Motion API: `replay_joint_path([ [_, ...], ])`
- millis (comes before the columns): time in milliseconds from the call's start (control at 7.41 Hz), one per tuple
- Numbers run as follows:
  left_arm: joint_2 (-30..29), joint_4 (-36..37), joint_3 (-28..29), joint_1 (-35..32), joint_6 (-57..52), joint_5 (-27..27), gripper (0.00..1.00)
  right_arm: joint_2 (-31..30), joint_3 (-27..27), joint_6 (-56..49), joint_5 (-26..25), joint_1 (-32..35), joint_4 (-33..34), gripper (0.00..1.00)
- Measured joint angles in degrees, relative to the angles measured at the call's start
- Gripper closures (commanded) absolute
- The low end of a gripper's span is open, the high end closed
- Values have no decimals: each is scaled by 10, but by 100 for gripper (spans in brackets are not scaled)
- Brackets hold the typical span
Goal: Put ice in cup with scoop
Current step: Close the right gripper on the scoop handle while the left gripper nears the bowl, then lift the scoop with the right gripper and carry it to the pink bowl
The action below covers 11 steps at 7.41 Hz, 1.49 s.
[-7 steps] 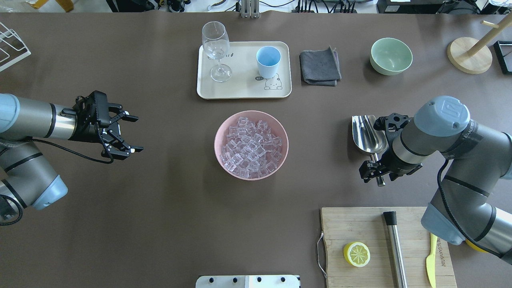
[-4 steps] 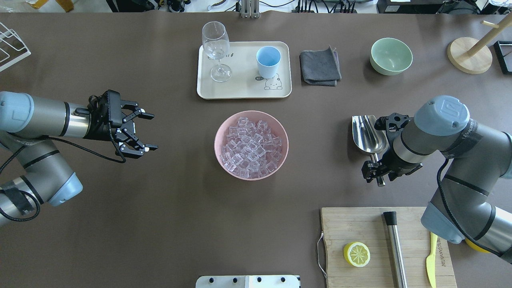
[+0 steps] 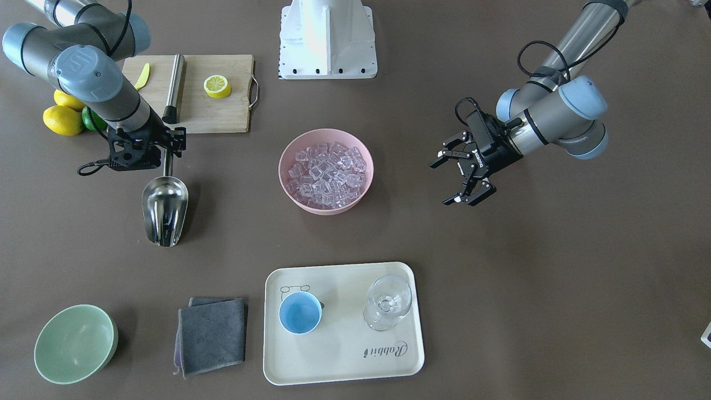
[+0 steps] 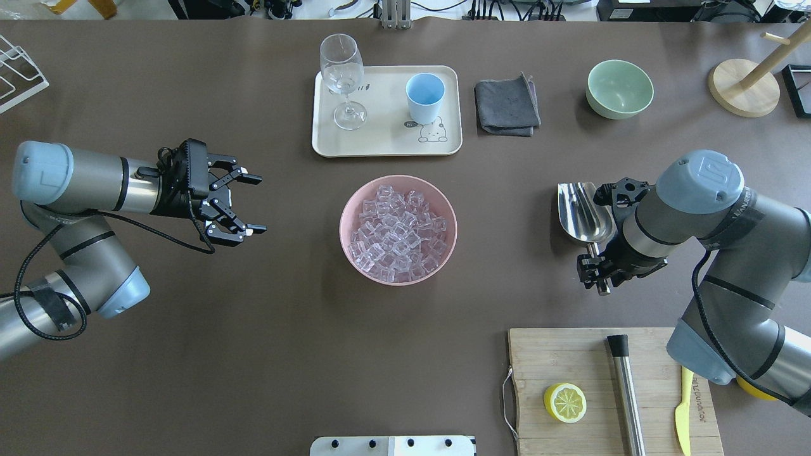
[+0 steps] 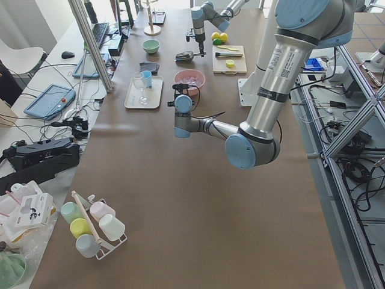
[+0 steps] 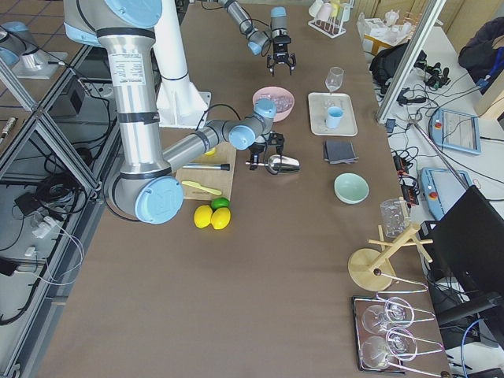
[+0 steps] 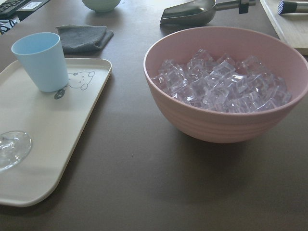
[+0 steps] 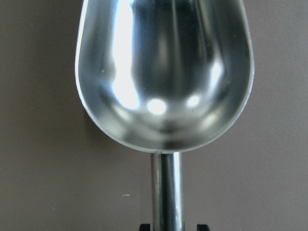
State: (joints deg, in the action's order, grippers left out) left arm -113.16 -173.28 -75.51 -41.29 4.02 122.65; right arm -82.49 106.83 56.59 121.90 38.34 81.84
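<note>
Many small clear cubes of ice (image 4: 398, 233) heaped in a pink bowl (image 4: 343, 228) at the middle of the brown table (image 4: 253, 348). Beyond the bowl, on the side away from the robot, a cream tray (image 4: 380, 142) bearing the light-blue cup (image 4: 425, 96), upright and mouth up, with a stemmed wine glass (image 4: 343, 69) standing beside it on the same tray, the two apart. Off to the robot's right of the bowl, well clear of it, the scoop (image 4: 583, 212) lying flat on the table, open trough pointing away from the robot, trough showing only bright reflections in the wrist view. Right gripper (image 4: 597, 273) down at the scoop's handle, jaws set on either side of the handle near its end; in the wrist view a sliver of table visible between the handle and one jaw, so not clamped. Left gripper (image 4: 261, 204) held in the air to the robot's left of the bowl, pointing toward it, jaws spread wide and grasping nothing. Farther right along the far edge, a folded grey cloth (image 4: 507, 104) just beside the tray, then a pale green bowl (image 4: 619, 88). Near the robot's right side, a wooden cutting board (image 4: 545, 354) carrying a lemon half (image 4: 564, 402), a steel rod (image 4: 626, 392) with a black tip and a yellow knife (image 4: 683, 411).
</note>
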Motion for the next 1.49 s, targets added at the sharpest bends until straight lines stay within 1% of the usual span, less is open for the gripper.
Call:
replay_joint_path([
  [135,-12,1,8,15,0,2,2,0,-1,6,0,2,0,59],
  [270,-24,2,15,25,0,4,2,1,-2,13,0,3,0,62],
  [405,-31,2,18,35,0,4,2,2,-3,17,0,4,0,87],
  [540,-37,2,20,44,1,4,2,2,-5,19,0,5,0,100],
  [1080,-53,3,27,52,1,-2,2,0,5,17,0,5,-1,100],
  [1215,-56,3,29,54,2,-2,2,-3,21,14,0,10,6,100],
  [1350,-57,4,30,55,2,-2,2,-5,56,8,-2,22,33,100],
  [1485,-58,4,30,56,3,-1,2,-9,105,-20,-2,40,72,100],
])
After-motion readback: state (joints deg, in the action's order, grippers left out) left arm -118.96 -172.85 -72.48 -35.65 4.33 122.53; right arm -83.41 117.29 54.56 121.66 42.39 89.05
